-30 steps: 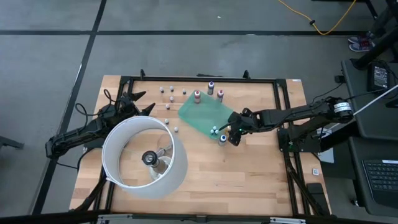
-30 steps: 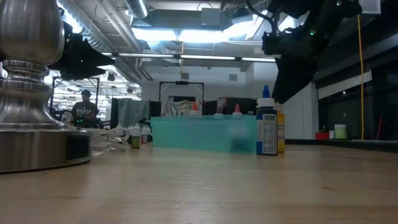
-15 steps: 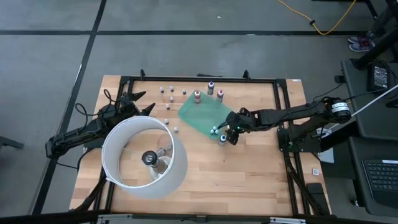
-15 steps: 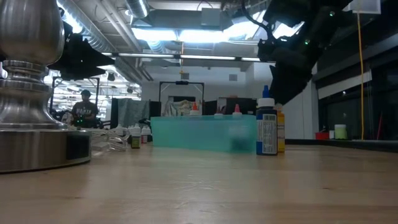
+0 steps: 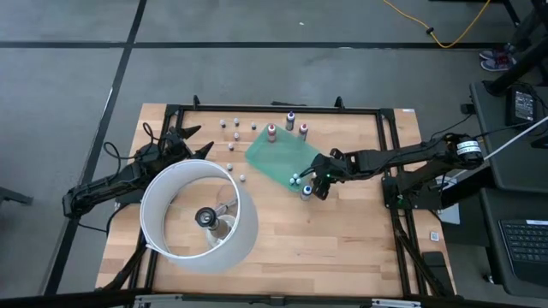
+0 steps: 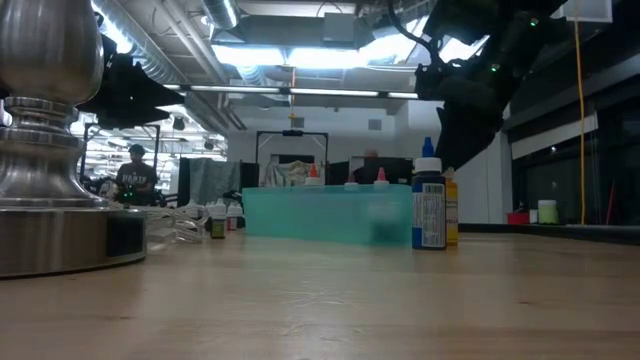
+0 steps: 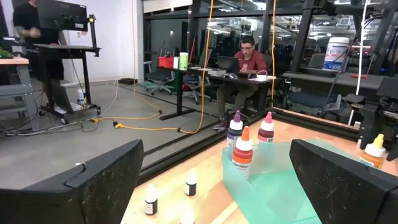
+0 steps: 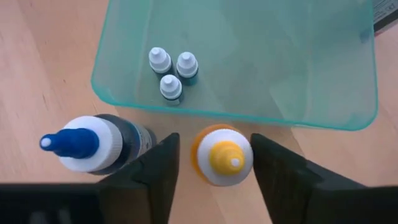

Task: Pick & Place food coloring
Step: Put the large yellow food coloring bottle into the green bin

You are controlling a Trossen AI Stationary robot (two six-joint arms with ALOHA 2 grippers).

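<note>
An orange food coloring bottle with a yellow cap (image 8: 224, 155) stands upright on the wood just off the near edge of the green tray (image 8: 249, 62). A dark bottle with a blue cap (image 8: 87, 143) stands beside it. My right gripper (image 8: 216, 140) slants down over the yellow-capped bottle, open, with one finger on each side of it. I cannot tell whether either finger touches it. Three tiny bottles (image 8: 171, 71) stand inside the tray. My left gripper (image 7: 214, 186) waits open at the table's left, behind the lamp (image 5: 201, 214).
Three taller bottles (image 5: 290, 124) stand by the tray's far edge, and several tiny ones (image 5: 231, 128) are scattered at the far left of it. The big white ring lamp fills the near left; its metal base (image 6: 50, 150) stands close in the low view. Bare wood lies near right.
My right gripper has sunk slightly and edged toward the table's left, over the two bottles beside the tray, then kept still. The bottles stand where they were.
</note>
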